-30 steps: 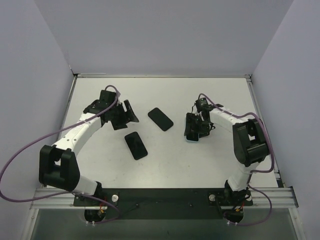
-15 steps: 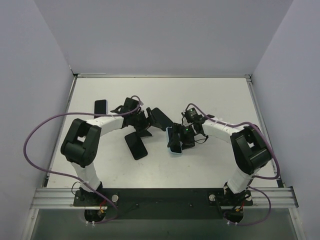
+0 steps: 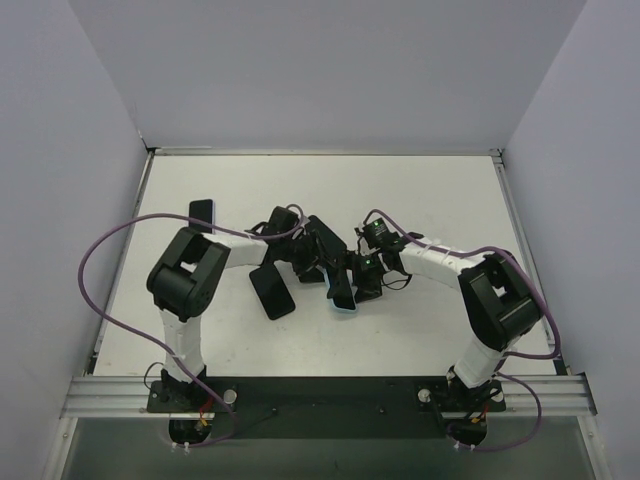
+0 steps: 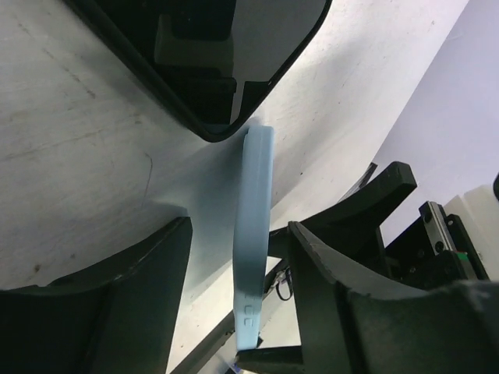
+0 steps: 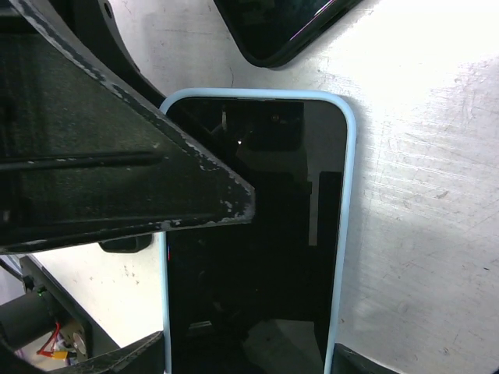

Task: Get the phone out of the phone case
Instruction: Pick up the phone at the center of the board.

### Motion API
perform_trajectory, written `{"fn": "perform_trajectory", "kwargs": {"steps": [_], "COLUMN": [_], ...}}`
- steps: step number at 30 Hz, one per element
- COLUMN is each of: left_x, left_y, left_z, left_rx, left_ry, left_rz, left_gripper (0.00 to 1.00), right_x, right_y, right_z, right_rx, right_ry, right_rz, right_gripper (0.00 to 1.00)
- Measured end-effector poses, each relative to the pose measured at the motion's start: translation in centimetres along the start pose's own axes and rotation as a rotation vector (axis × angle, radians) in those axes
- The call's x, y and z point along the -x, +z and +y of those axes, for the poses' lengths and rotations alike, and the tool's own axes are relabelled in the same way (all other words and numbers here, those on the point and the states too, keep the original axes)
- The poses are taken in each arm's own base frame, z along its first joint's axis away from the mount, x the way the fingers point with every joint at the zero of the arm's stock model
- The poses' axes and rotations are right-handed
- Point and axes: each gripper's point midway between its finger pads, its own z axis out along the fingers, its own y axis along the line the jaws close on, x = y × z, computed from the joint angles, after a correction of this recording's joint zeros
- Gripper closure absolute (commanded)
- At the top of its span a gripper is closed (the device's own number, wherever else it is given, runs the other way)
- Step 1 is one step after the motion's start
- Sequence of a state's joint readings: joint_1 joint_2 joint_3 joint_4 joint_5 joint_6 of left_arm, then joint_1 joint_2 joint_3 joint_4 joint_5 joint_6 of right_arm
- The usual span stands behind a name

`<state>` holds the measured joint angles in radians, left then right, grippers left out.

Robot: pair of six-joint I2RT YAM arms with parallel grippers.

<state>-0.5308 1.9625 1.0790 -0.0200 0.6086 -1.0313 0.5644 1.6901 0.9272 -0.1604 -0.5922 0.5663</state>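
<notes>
**Item: phone case (image 4: 257,195), light blue.** Held up off the desk (image 3: 450,200) near its middle, between the two arms. Seen edge-on from the left wrist, side buttons showing.

**Item: phone (image 5: 257,273), black screen.** Seated fully in the case, blue rim unbroken along every side in view. No corner lifted.

**Item: right gripper (image 3: 360,280).** Clamped across the long edges of the phone case, fingertips just showing at the lower corners of its own wrist view.

**Item: left gripper (image 4: 238,234).** Jaws apart, straddling the case front and back, one finger lying over the screen side. Gaps visible between fingers and case; no grip judged yet.

**Also present:** three bare black phones flat on the desk. One (image 3: 272,292) just in front of the left gripper, one (image 3: 202,212) at far left, one (image 3: 322,235) partly hidden under the left arm.

**Progress, as judged:** early.
- Done: case picked up, presented and braced.
- Left: closing on it with the second gripper, peeling the rim or pushing the phone out, then parting the two.
</notes>
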Motion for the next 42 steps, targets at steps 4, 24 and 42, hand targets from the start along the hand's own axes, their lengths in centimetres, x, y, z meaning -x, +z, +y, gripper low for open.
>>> {"fn": "perform_trajectory", "kwargs": {"steps": [4, 24, 42], "left_x": [-0.3, 1.8, 3.0], "left_y": [0.6, -6.7, -13.9], "left_z": [-0.1, -5.8, -9.6], "left_rx": [-0.010, -0.290, -0.773], "left_ry": [-0.003, -0.023, -0.101], "left_rz": [0.009, -0.145, -0.344], "left_gripper": [0.64, 1.00, 1.00], "right_x": [0.0, 5.3, 5.9], "right_y": [0.0, -8.9, -12.2], "right_z": [0.1, 6.9, 7.6], "right_rx": [0.001, 0.099, 0.398], "right_ry": [0.005, -0.150, 0.180], "right_rz": [0.000, -0.238, -0.467], "right_gripper": [0.62, 0.20, 0.67]}}
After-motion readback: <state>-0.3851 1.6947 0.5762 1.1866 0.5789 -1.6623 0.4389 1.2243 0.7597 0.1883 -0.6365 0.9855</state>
